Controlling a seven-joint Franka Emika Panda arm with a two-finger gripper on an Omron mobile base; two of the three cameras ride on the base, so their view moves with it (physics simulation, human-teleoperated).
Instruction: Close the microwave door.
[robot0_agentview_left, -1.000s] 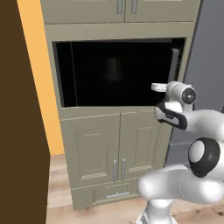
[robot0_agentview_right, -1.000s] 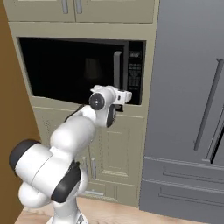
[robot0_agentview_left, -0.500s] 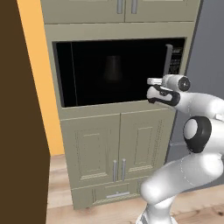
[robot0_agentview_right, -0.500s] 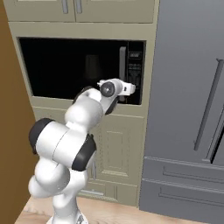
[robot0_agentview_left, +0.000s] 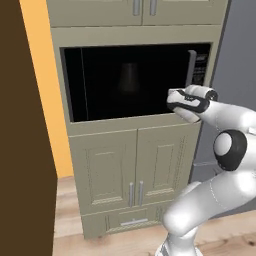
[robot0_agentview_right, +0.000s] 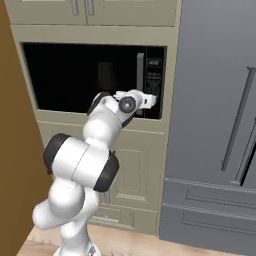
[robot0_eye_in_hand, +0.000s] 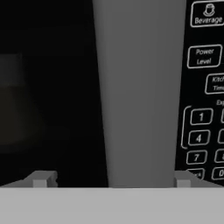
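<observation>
The brown wall (robot0_agentview_left: 22, 150) is standing at 9 o'clock in the left base view. The microwave door (robot0_agentview_left: 130, 82) is sitting flat against the microwave, above the beige cabinet doors (robot0_agentview_left: 135, 172). Its grey bar handle (robot0_eye_in_hand: 138, 92) is filling the middle of the hand view (very close). The gripper (robot0_eye_in_hand: 111, 181) is opening wide, one fingertip on each side of the handle. The keypad (robot0_eye_in_hand: 205, 109) is showing at 3 o'clock. The grey refrigerator (robot0_agentview_right: 215, 125) is standing at 3 o'clock in the right base view.

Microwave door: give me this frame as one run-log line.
microwave door: appears flush | end effector: open, fingertips either side of bar handle | keypad: right of handle
</observation>
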